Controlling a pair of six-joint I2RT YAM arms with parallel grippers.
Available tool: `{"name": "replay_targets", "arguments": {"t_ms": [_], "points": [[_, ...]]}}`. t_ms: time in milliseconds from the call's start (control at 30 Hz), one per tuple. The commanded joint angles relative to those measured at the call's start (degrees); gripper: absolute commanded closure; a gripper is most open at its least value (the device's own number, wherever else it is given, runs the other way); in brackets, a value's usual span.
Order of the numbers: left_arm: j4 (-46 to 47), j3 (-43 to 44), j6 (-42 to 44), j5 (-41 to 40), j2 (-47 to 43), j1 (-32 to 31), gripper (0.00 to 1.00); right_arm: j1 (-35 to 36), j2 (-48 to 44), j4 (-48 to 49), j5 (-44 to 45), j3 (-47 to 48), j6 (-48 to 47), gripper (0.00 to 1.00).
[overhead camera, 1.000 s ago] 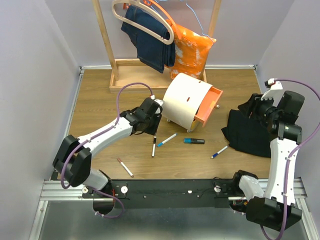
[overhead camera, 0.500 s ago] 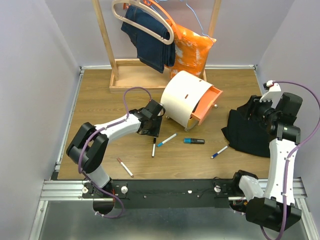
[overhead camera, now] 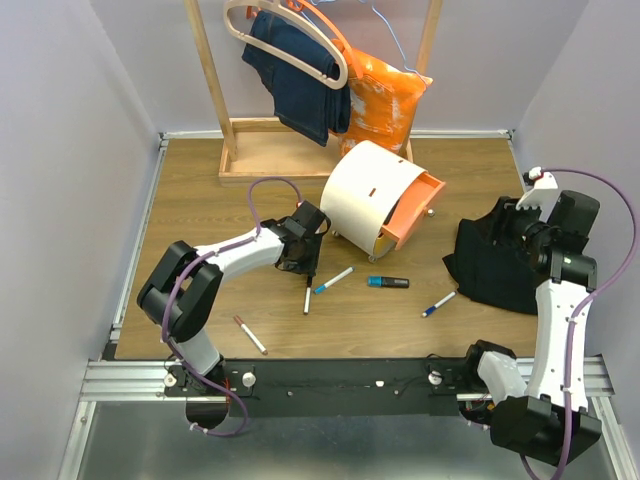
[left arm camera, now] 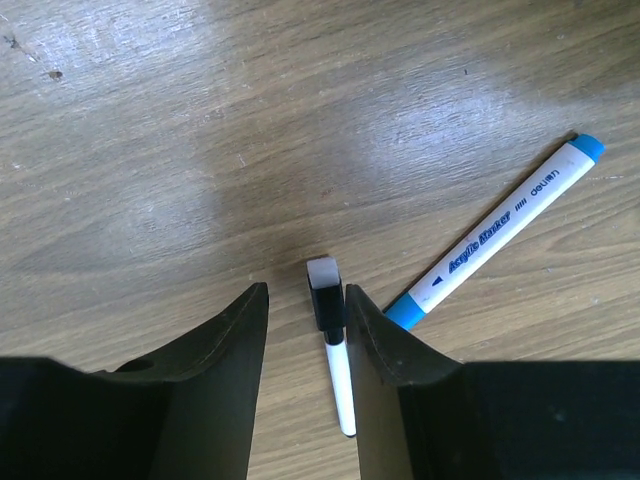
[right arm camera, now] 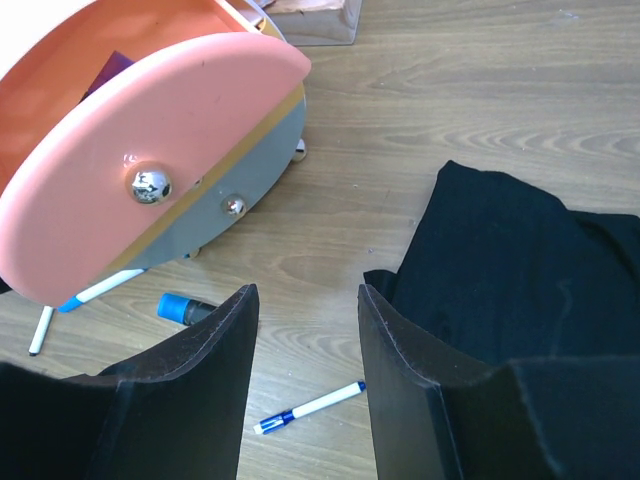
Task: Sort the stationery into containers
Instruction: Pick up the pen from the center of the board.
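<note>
A slim white pen with a black cap (left arm camera: 335, 345) lies on the wood between the fingers of my open left gripper (left arm camera: 305, 310); it touches the right finger. In the top view this pen (overhead camera: 308, 297) lies just in front of the left gripper (overhead camera: 300, 262). A blue-capped white marker (left arm camera: 505, 225) lies to its right. The cream cabinet (overhead camera: 372, 198) stands upright with an orange drawer (overhead camera: 416, 212) pulled out; the drawer front (right arm camera: 150, 170) fills the right wrist view's upper left. My right gripper (right arm camera: 305, 305) is open and empty above a dark cloth.
A black marker with a blue cap (overhead camera: 388, 282) and a red-tipped pen (overhead camera: 250, 335) lie on the table. A dark folded cloth (overhead camera: 500, 262) lies at the right. A wooden clothes rack (overhead camera: 262, 150) with jeans and an orange bag (overhead camera: 385, 105) stands at the back.
My left gripper has come down over the black-capped pen. The cabinet shifted slightly left. The right gripper moved a little.
</note>
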Motion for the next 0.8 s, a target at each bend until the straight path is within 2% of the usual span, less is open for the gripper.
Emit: {"name": "replay_targets", "arguments": {"t_ms": [0,433,600,633,733,767], "points": [[1.40,-1.56,-1.35,-1.51,0.80,-0.08,0.55,0.08,-0.57,-0.23,0.75,-0.51,0.05,0.47],[2.54,-5.08,-2.93,-3.27,0.72,-0.52,0.64,0.08,-2.59,-2.51,1.19,-1.12,-1.00,0.48],[1.84,-4.38,-2.06,-3.10,-0.25,-0.61,0.80,0.08,-2.86,-2.43,1.28,-0.60,-0.65,0.48],[0.70,-4.12,-1.88,-3.01,-1.12,-0.61,0.87,0.08,-2.86,-2.34,1.28,-0.51,-0.56,0.48],[-2.80,-2.45,-0.65,-0.99,-4.54,0.00,1.00,0.08,-2.60,-1.99,1.46,-0.07,-0.47,0.48],[-3.87,-1.22,-0.30,-0.29,-5.51,0.35,1.00,0.08,-2.51,-1.90,1.46,0.11,-0.47,0.48]]}}
